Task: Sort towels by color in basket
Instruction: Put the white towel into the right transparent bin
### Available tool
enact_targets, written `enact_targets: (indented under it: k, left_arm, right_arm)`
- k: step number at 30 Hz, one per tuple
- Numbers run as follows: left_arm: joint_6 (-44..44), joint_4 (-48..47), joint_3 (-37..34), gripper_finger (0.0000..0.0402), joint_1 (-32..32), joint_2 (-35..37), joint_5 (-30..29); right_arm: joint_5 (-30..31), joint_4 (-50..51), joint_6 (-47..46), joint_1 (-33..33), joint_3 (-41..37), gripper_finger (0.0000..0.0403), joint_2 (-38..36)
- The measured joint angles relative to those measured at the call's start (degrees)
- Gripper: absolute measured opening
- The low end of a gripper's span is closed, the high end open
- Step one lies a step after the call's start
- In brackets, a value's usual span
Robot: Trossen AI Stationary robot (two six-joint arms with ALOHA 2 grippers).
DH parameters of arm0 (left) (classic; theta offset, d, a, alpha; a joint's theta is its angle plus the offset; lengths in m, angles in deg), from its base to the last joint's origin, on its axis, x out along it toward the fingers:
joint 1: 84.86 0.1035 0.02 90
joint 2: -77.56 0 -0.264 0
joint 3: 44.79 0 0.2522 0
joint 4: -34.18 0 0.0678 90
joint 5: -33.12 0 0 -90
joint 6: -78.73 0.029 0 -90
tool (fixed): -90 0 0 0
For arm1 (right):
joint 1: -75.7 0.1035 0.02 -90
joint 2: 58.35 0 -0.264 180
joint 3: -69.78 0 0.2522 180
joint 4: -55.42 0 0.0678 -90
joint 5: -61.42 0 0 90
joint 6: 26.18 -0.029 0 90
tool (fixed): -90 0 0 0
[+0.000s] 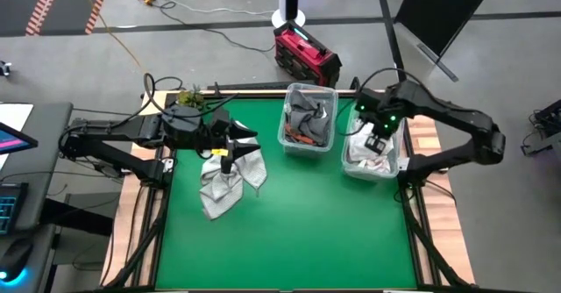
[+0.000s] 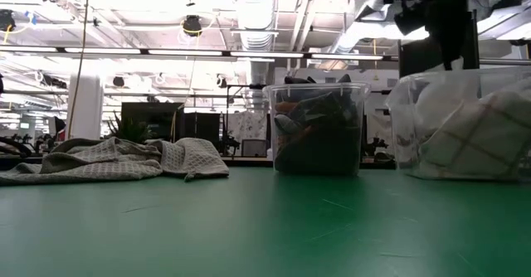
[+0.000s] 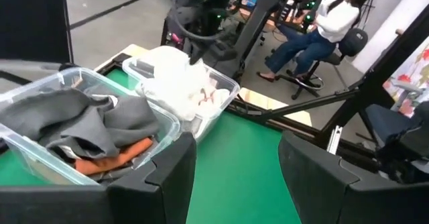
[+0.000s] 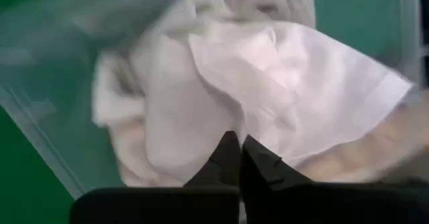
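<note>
My right gripper [image 4: 236, 143] hangs over the white-towel bin [image 1: 396, 166], fingers together and seemingly empty, so that drop looks done. The left gripper [image 3: 234, 177], fingers apart, hovers above the light grey towel [image 1: 226, 177] lying on the green table [image 1: 298, 232]; it needs picking up next.

2 bins [image 1: 308, 120] right of loose towel [image 1: 230, 177]

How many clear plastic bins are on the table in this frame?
2. One bin at the table's far edge holds dark grey and orange towels; the other bin beside it, under the right gripper, holds white towels.
</note>
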Motion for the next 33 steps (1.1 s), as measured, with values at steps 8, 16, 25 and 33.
enact_targets:
  k: [8, 16, 25, 33]
  left_arm:
    - [1.04, 0.13, 0.0, 0.0201, -0.02, 0.0, -0.51]
    - [2.85, -1.72, 0.0, 0.0201, -0.31, 0.0, -0.66]
    - [2.99, -5.31, -0.02, 0.0201, -0.28, 1.17, -0.66]
    - [0.63, -13.53, -0.02, 0.0201, -0.28, 0.98, -0.64]
  right_arm:
    - [-10.91, -17.64, -2.98, -3.79, -13.32, 0.0019, -1.82]
    - [-12.47, -31.27, -9.07, -5.26, -29.31, 0.0018, -1.91]
    - [-14.76, -33.0, -8.89, -6.5, -32.01, 0.008, -2.02]
    - [-16.07, -23.69, -8.17, -6.24, -21.9, 0.0214, -2.02]
